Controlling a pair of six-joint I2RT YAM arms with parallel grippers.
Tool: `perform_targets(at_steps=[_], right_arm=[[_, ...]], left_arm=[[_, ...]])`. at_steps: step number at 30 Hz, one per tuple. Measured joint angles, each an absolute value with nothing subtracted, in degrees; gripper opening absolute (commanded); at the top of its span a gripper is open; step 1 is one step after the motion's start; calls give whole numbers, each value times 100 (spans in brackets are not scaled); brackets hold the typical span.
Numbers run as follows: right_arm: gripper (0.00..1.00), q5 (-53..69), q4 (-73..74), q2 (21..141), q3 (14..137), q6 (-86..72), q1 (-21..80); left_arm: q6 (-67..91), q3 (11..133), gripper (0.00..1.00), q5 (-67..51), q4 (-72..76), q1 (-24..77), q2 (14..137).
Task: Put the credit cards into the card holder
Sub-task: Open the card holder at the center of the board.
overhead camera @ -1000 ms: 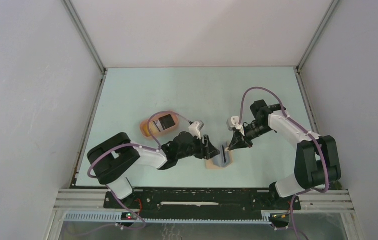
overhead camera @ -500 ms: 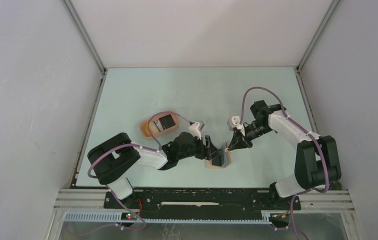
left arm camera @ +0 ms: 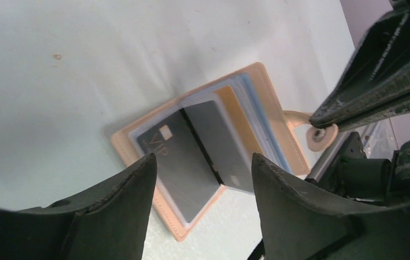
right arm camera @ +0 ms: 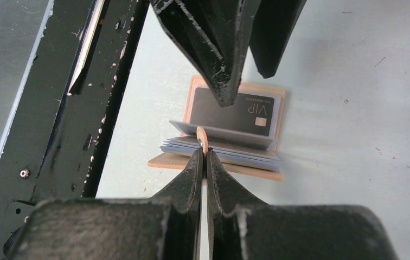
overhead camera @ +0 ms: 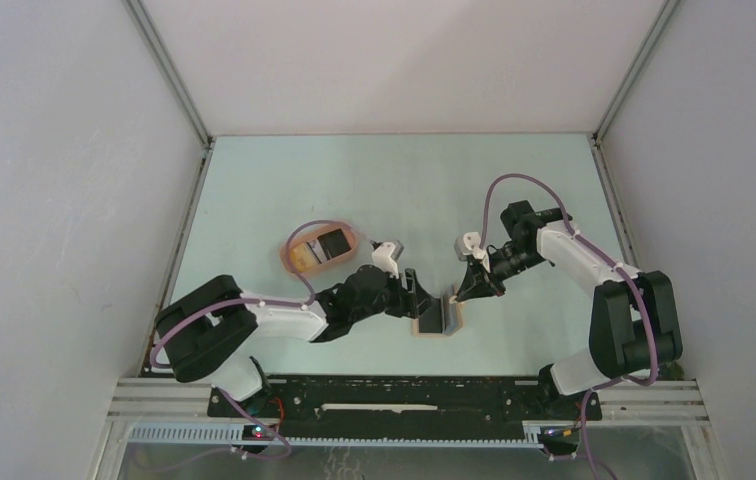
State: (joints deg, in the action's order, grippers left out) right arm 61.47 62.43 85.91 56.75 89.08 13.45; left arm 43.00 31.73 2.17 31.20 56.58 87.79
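Observation:
The tan card holder [overhead camera: 424,328] lies open near the table's front middle. Its pockets hold a black VIP card [left arm camera: 173,162], a grey card [left arm camera: 219,138], a yellow-orange card [left arm camera: 239,120] and pale blue edges. My left gripper [left arm camera: 203,162] hovers open just above the black card, gripping nothing. My right gripper [right arm camera: 204,154] is shut on the holder's snap tab [right arm camera: 202,135], lifting that flap [right arm camera: 192,161]. In the top view the left gripper [overhead camera: 416,295] and right gripper [overhead camera: 459,292] meet over the card holder. More credit cards [overhead camera: 332,243] lie in the tray.
A salmon-pink oval tray [overhead camera: 294,244] sits left of centre behind the left arm. The black base rail [right arm camera: 83,97] runs close along the card holder's near side. Grey walls enclose the table on three sides.
The left arm's elbow swung toward the near left, and its gripper opened wider and drew back slightly over the card holder. The right gripper has not moved.

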Motion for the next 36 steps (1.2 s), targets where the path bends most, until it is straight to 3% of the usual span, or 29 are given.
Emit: perform_targets(at_steps=[16, 36], right_arm=[[8, 6145, 6261, 8639, 5675, 8930, 1319], [8, 6309, 6565, 8621, 5675, 9426, 1205]], left_arm=[[4307, 3575, 64, -117, 3299, 5850, 9089], [4355, 3736, 70, -172, 3264, 5854, 9590]])
